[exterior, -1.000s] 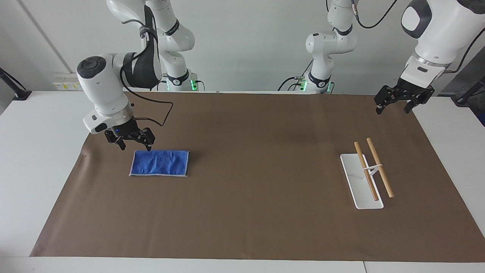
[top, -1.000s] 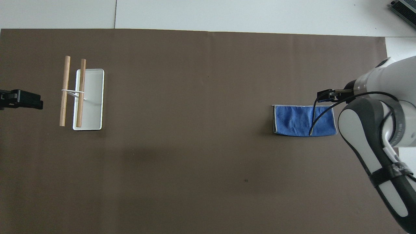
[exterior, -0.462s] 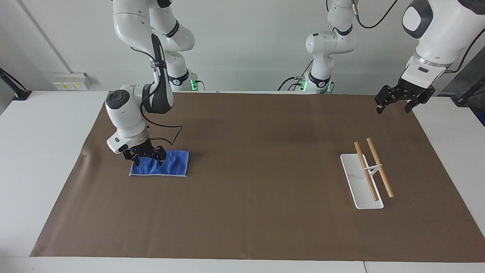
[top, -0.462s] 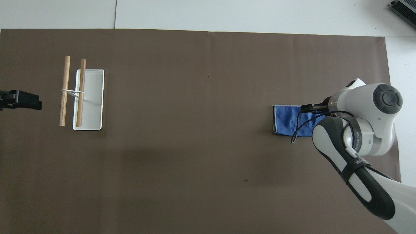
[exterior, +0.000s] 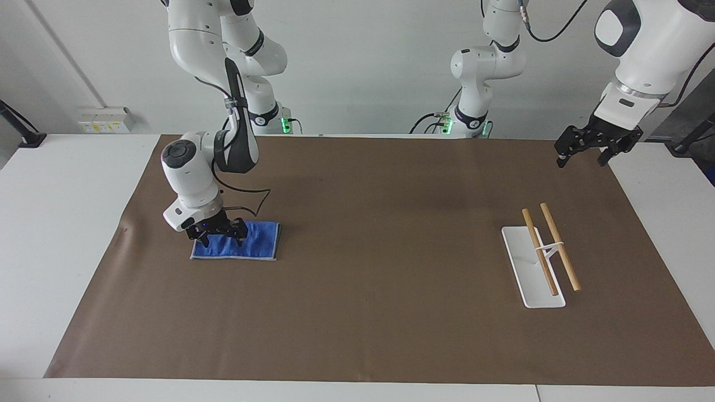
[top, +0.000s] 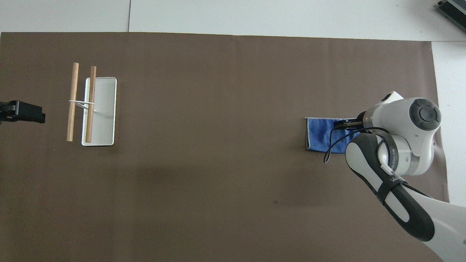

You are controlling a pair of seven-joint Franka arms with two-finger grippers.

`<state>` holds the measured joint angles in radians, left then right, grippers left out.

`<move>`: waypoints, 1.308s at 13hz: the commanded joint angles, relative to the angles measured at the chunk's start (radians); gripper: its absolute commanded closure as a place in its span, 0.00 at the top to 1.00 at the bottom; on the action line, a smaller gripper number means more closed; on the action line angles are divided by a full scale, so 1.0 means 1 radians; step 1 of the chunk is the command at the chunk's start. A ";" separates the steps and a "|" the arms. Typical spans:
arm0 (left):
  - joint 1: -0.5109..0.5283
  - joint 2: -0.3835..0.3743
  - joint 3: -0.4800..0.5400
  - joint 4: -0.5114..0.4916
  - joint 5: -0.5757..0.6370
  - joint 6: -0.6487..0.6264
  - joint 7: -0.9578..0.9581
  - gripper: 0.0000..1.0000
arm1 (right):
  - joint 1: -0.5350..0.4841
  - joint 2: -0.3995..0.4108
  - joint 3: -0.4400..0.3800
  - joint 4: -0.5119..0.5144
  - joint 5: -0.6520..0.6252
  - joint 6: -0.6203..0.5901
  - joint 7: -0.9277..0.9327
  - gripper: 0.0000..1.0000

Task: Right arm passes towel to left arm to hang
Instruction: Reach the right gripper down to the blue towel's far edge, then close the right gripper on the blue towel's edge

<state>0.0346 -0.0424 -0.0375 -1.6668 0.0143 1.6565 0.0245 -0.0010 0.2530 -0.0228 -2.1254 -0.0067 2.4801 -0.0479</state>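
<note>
The blue towel lies flat and folded on the brown mat toward the right arm's end; it also shows in the overhead view. My right gripper, blue wrist light on, is open and down on the towel's end nearest the mat's edge, both fingers over the cloth. In the overhead view the right gripper is partly hidden under its own wrist. My left gripper is open and empty, held in the air over the mat's edge at the left arm's end, and waits; the overhead view shows its tip.
A hanging rack with two wooden rods on a white base stands toward the left arm's end; the overhead view shows the rods and the base. The brown mat covers the table.
My right gripper came from above the towel's edge straight down onto the cloth. The towel has not moved. The left arm has stayed almost still.
</note>
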 commanded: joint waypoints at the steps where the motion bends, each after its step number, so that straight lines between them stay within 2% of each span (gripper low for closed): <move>1: 0.010 -0.007 -0.004 -0.002 -0.011 -0.011 0.000 1.00 | -0.005 0.008 0.004 -0.016 0.019 0.045 -0.029 1.00; 9: 0.011 -0.007 -0.004 -0.002 -0.011 -0.011 0.000 1.00 | -0.004 0.020 0.004 -0.039 0.020 0.060 -0.035 1.00; 10: 0.011 -0.007 -0.004 -0.002 -0.011 -0.011 0.000 1.00 | -0.004 0.020 0.004 -0.039 0.019 0.059 -0.036 0.93; 12: 0.010 -0.007 -0.004 -0.002 -0.011 -0.011 0.000 1.00 | -0.004 0.020 0.004 -0.037 0.019 0.054 -0.036 0.29; 13: 0.011 -0.007 -0.004 -0.002 -0.011 -0.011 0.000 1.00 | -0.004 0.020 0.004 -0.037 0.019 0.051 -0.035 0.05; 14: 0.011 -0.007 -0.004 -0.002 -0.011 -0.011 0.000 1.00 | -0.004 0.019 0.004 -0.037 0.020 0.051 -0.029 0.00; 17: 0.011 -0.007 -0.004 -0.002 -0.011 -0.011 0.000 1.00 | -0.002 0.014 0.007 -0.031 0.020 0.045 -0.029 0.00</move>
<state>0.0346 -0.0424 -0.0375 -1.6668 0.0143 1.6564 0.0246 -0.0006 0.2629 -0.0226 -2.1474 -0.0066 2.5154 -0.0497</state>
